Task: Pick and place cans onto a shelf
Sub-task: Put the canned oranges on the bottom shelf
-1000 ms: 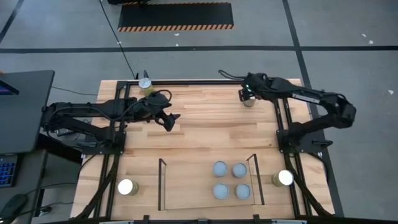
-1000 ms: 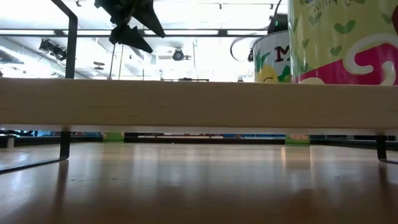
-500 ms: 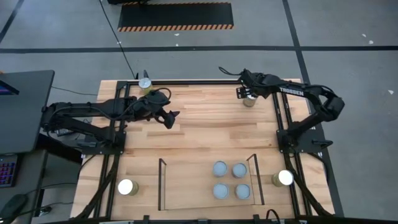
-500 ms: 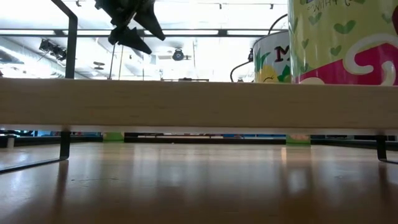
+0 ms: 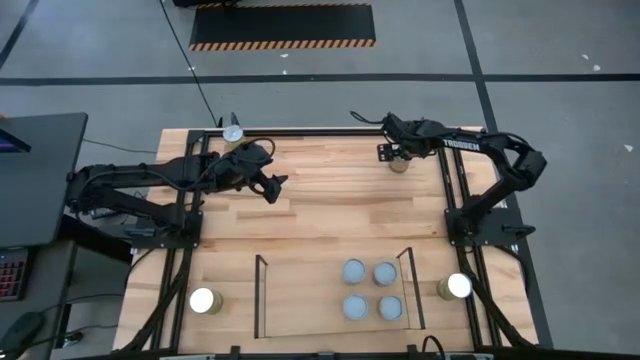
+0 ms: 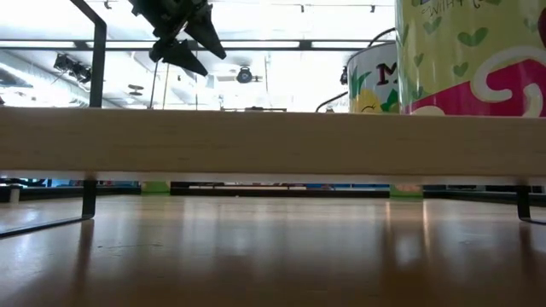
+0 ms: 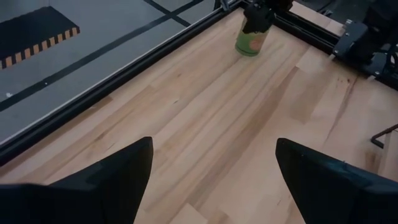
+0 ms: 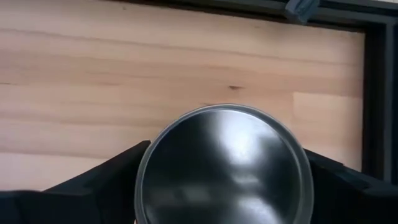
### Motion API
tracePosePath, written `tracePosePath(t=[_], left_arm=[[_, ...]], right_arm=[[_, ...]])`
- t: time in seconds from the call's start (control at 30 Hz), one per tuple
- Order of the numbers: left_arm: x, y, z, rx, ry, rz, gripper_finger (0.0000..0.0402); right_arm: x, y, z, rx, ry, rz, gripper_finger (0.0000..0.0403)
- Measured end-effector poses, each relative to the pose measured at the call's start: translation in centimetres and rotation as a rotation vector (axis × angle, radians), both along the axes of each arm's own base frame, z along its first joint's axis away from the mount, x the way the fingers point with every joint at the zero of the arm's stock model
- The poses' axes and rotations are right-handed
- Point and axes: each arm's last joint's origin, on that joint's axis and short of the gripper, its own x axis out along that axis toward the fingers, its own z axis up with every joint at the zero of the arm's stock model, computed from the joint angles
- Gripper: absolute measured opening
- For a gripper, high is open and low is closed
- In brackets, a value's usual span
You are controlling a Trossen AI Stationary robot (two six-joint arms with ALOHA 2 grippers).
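The pale butcher-block wooden table (image 5: 330, 215), ringed by a black metal frame, sits on a grey concrete floor with dark taped lines and a hazard-striped black mat (image 5: 283, 26) beyond its far edge. At the near edge stands the small light-wood shelf with thin black rod sides (image 5: 262, 296), four grey-topped olive tins (image 5: 368, 288) already grouped at its right end. One bright-topped tin (image 5: 204, 301) waits off the shelf's left end, another (image 5: 458, 286) off its right end, and a further tin (image 5: 233, 133) stands at the far-left corner.

The right gripper (image 5: 399, 152) sits over the far-right tin with the dull metal lid (image 8: 224, 163), fingers spread wide on either side of it, not yet closed. The left gripper (image 5: 270, 187), also wide open and empty, hovers over bare wood.

The risk, I judge: closing off-centre could tip or shove this tin against the frame rail (it stands close by).
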Motion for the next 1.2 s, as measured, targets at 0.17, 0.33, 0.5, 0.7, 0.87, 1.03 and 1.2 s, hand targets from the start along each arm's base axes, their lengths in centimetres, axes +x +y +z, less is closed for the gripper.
tracePosePath(t=[0.17, 0.33, 0.5, 0.7, 0.87, 1.03, 1.2], left_arm=[[0.0, 0.0, 0.0, 0.010, 0.008, -0.010, 0.0346], [0.0, 0.0, 0.0, 0.011, 0.010, -0.010, 0.0346], [0.0, 0.0, -0.1, 0.025, 0.028, -0.027, 0.0346], [0.0, 0.0, -0.1, 0.026, 0.029, -0.028, 0.0346], [-0.3, -0.1, -0.4, 0.021, 0.070, -0.032, 0.0346], [-0.6, -0.3, -0.9, -0.031, 0.126, -0.081, 0.0346], [-1.1, -0.6, -0.8, -0.086, 0.135, -0.107, 0.0346]], right_arm=[[0.2, 0.4, 0.5, -0.023, -0.014, 0.018, 0.0316], [1.1, 1.6, 1.5, -0.023, -0.043, 0.107, 0.0312], [4.1, 4.3, 5.0, -0.068, -0.120, 0.257, 0.0313], [7.7, 9.3, 10.0, -0.142, -0.243, 0.379, 0.0313], [9.1, 13.6, 12.7, -0.161, -0.350, 0.423, 0.0313], [10.0, 17.4, 14.1, -0.147, -0.425, 0.481, 0.0313], [12.4, 20.4, 14.5, -0.121, -0.443, 0.555, 0.0312]])
